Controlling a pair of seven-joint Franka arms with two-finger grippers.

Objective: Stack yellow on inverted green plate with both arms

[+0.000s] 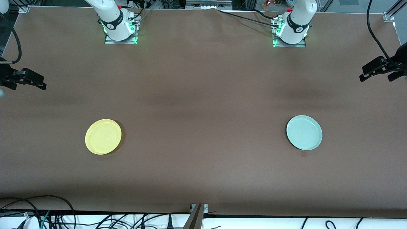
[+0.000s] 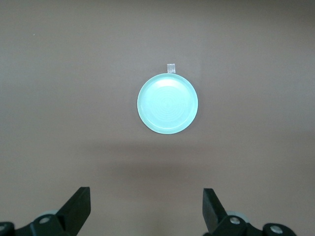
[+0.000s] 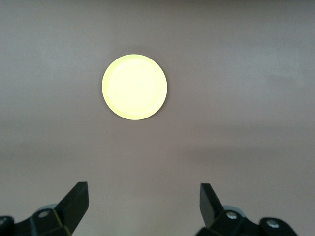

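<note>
The yellow plate (image 1: pixel 103 136) lies flat on the brown table toward the right arm's end. In the right wrist view it (image 3: pixel 134 87) shows from high above. The pale green plate (image 1: pixel 304 132) lies flat toward the left arm's end, about as near the front camera as the yellow one. The left wrist view shows it (image 2: pixel 168 103) from high above too. My left gripper (image 2: pixel 146 196) is open and empty, well above the table near the green plate. My right gripper (image 3: pixel 143 192) is open and empty, high up near the yellow plate. Both grippers show in the front view.
A small strip of tape (image 1: pixel 303 155) sticks to the table beside the green plate, on the side nearer the front camera. The black grippers with cables reach in over both ends of the table. The arm bases (image 1: pixel 119 27) (image 1: pixel 291 30) stand farthest from the front camera.
</note>
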